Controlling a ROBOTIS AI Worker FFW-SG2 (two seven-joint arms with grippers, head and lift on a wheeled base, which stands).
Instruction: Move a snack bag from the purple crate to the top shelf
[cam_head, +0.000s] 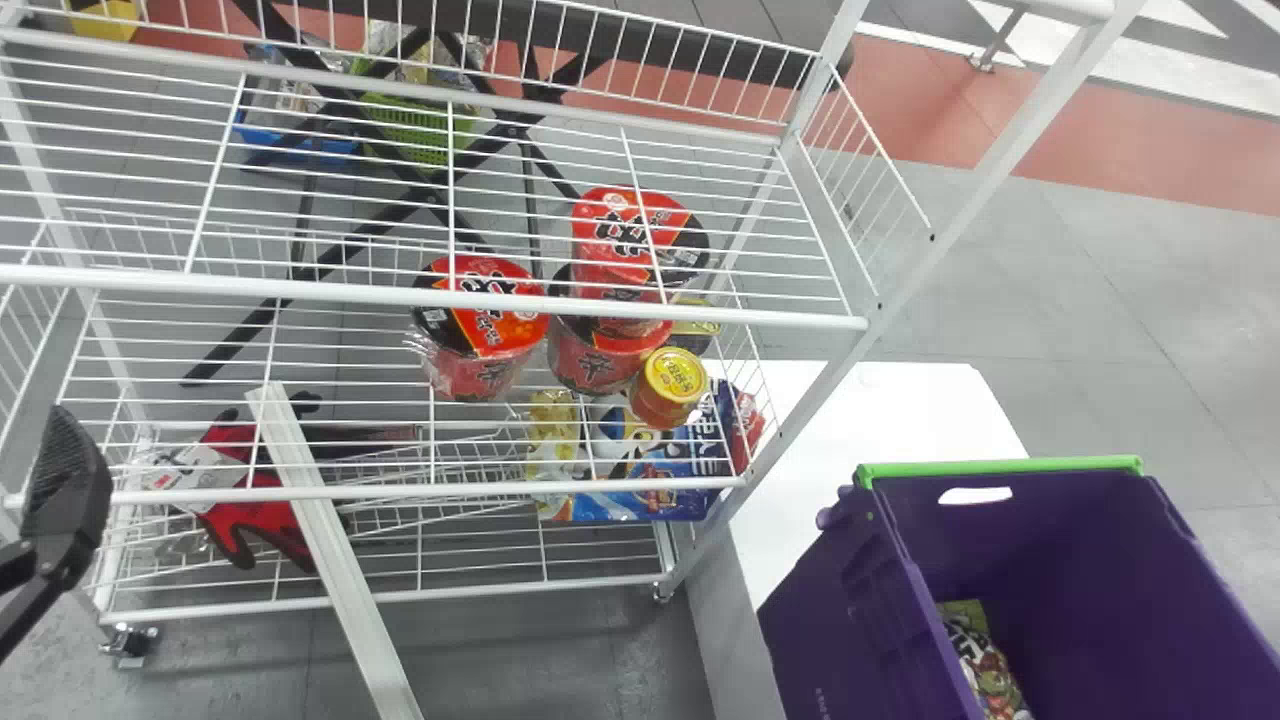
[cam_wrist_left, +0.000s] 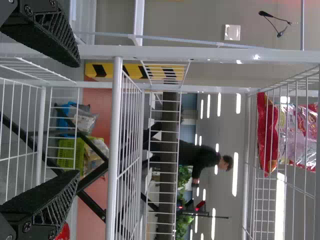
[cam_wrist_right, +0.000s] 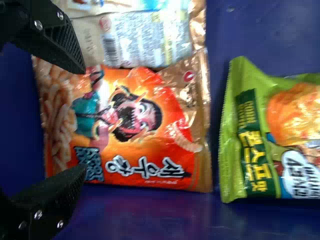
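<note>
The crate (cam_head: 830, 630) is deep purple, one snack bag (cam_wrist_right: 160, 125) orange-red.

I see a white wire rack (cam_head: 430, 303) before me, one shelf carrying red noodle cups (cam_head: 485, 325) and a yellow-lidded jar (cam_head: 668, 385); a blue packet (cam_head: 625, 500) and red-and-black gloves (cam_head: 235, 525) lie below. Beside it, the purple crate (cam_head: 1060, 540) stands on my white table (cam_head: 900, 410).

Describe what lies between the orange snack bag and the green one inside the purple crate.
Nothing lies between the orange snack bag and the green bag: the right wrist view shows just a narrow, bare strip of the purple crate's floor.
</note>
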